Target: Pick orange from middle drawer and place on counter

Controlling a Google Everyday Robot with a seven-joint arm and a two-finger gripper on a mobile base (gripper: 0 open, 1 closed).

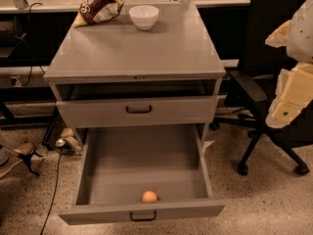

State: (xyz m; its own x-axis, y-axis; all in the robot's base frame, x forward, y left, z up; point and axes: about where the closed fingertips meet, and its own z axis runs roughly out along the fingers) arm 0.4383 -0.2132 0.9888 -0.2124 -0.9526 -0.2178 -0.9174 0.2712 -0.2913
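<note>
The orange lies on the floor of the middle drawer, close behind the drawer's front panel and near its centre. The drawer is pulled wide open toward me, with its dark bar handle at the bottom of the view. The counter is the flat grey top of the cabinet above it. My gripper shows as pale cream and white parts at the right edge. It is raised at about the height of the cabinet's upper part, well to the right of the orange and above it. It holds nothing that I can see.
A white bowl and a brown snack bag stand at the back of the counter. The shallower upper drawer is slightly open. A black office chair stands right of the cabinet, behind my arm. A cable runs along the floor at left.
</note>
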